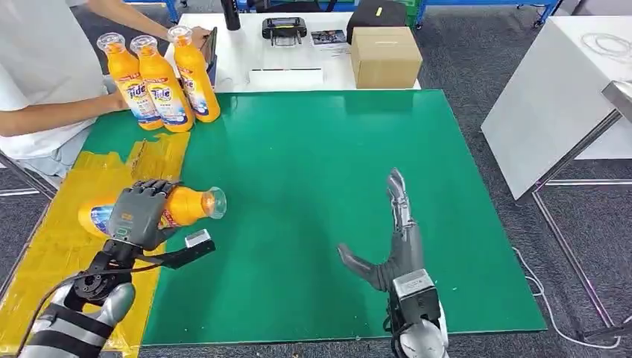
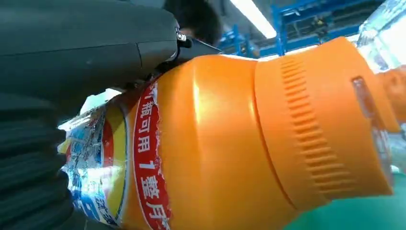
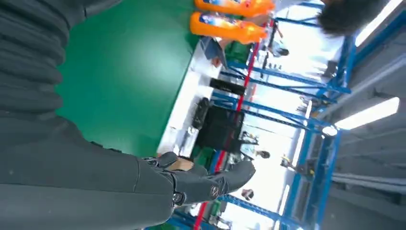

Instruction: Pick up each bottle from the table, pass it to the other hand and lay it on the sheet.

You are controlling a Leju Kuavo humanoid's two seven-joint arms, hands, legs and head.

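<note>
— Nearest to us, our silver left arm ends in the grey left hand [image 1: 138, 212], its fingers wrapped over the orange plastic detergent bottle with the clear cap [image 1: 160, 209]. Do we have it firmly?

— We do. The fingers curl over its labelled middle, and the bottle lies on its side, cap pointing toward the middle of the table. In the left wrist view the same bottle [image 2: 249, 143] sits right against the hand [image 2: 86, 52].

— Where is it over the table?

— At the border where the crinkled yellow sheet [image 1: 52, 246] meets the green table mat [image 1: 320, 201]: base end over the yellow, cap over the green. We cannot tell whether it touches the surface.

— And our right hand [image 1: 395, 239]?

— It holds nothing; the fingers stretch out straight over the green mat, thumb spread to the side, well apart from the bottle.

— What stands farther off?

— Three upright orange bottles [image 1: 160, 78] cluster at the mat's far left corner, a person's hand [image 1: 200, 33] at them. Behind them stands a white table [image 1: 246, 45] with a brown cardboard box [image 1: 385, 56].
</note>
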